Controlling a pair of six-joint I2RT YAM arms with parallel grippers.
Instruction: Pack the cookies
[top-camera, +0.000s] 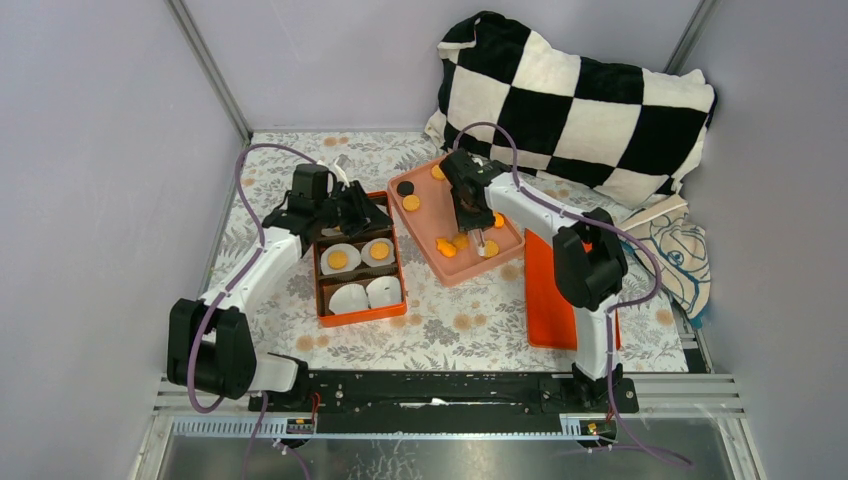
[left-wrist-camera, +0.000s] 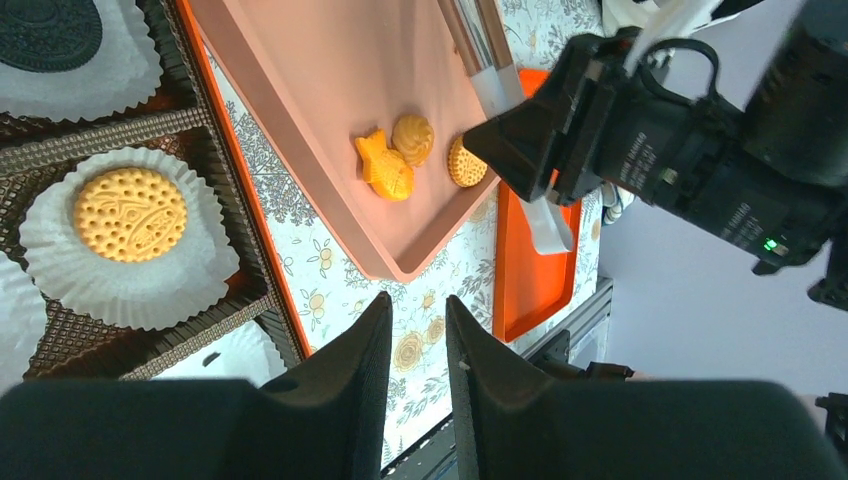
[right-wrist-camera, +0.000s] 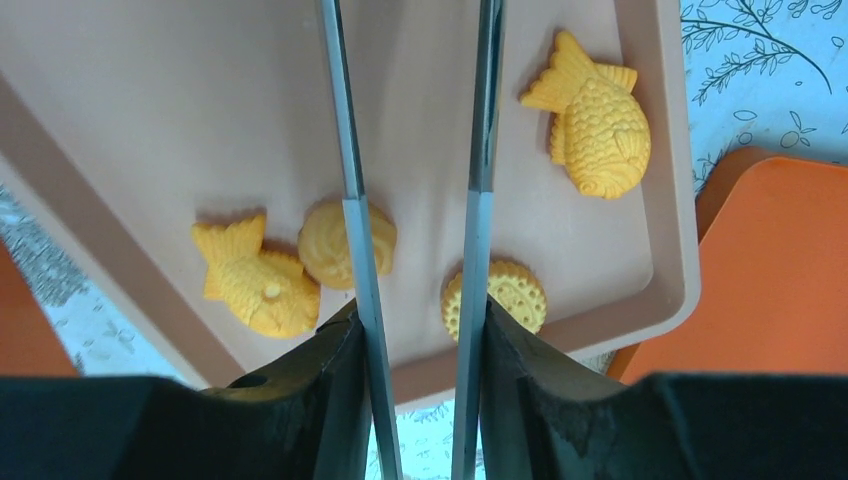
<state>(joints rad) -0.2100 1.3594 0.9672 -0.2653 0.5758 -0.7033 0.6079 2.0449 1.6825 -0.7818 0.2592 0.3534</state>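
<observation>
Golden cookies lie on the pink tray (top-camera: 505, 260): two fish shapes (right-wrist-camera: 255, 285) (right-wrist-camera: 600, 120), a swirl cookie (right-wrist-camera: 322, 245) and a round cookie (right-wrist-camera: 518, 297). More cookies, one black (top-camera: 405, 188), lie at the tray's far end. My right gripper (right-wrist-camera: 420, 320) is shut on metal tongs (right-wrist-camera: 350, 200). The tongs' arms stand apart over the tray between the swirl and round cookies, with nothing between them. The orange box (top-camera: 360, 315) holds white paper cups. Two of them hold golden cookies (top-camera: 338, 259) (top-camera: 379, 250), and one a black cookie (left-wrist-camera: 45, 30). My left gripper (left-wrist-camera: 418, 305) is narrowly open and empty over the box's far right edge.
An orange lid (top-camera: 545, 300) lies flat to the right of the pink tray. A black-and-white checked pillow (top-camera: 570, 100) sits at the back right. A printed cloth (top-camera: 680, 250) lies at the right edge. Two paper cups (top-camera: 349, 298) in the box's near row hold nothing.
</observation>
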